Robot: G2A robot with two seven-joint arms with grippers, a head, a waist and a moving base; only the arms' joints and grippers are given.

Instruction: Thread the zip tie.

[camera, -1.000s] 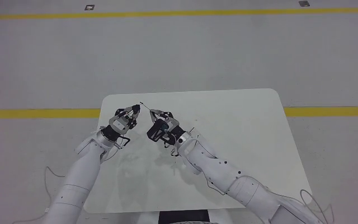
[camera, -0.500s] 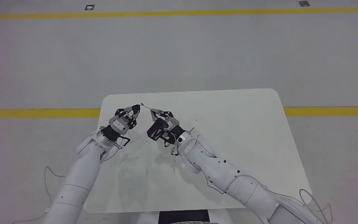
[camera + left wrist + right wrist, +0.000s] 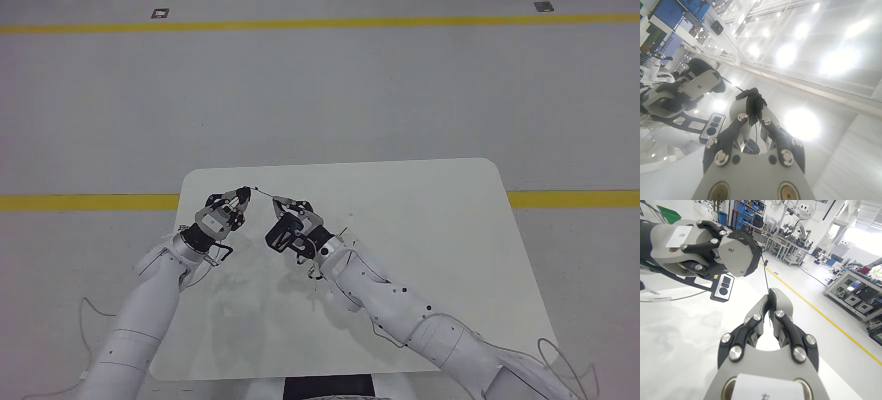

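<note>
The zip tie (image 3: 765,262) is held above the surface (image 3: 430,230), near its far left corner. The right gripper's (image 3: 770,296) fingers pinch its strap, and the left gripper's (image 3: 753,102) fingers are closed on its other end.

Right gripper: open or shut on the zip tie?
Shut: fingers of the right gripper meet, pinching the thin black zip tie between them.

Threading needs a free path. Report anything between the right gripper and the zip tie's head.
Nothing visible does. The zip tie runs bare from the shut right gripper up to its head, which sits close by the left gripper, all held above the table.
</note>
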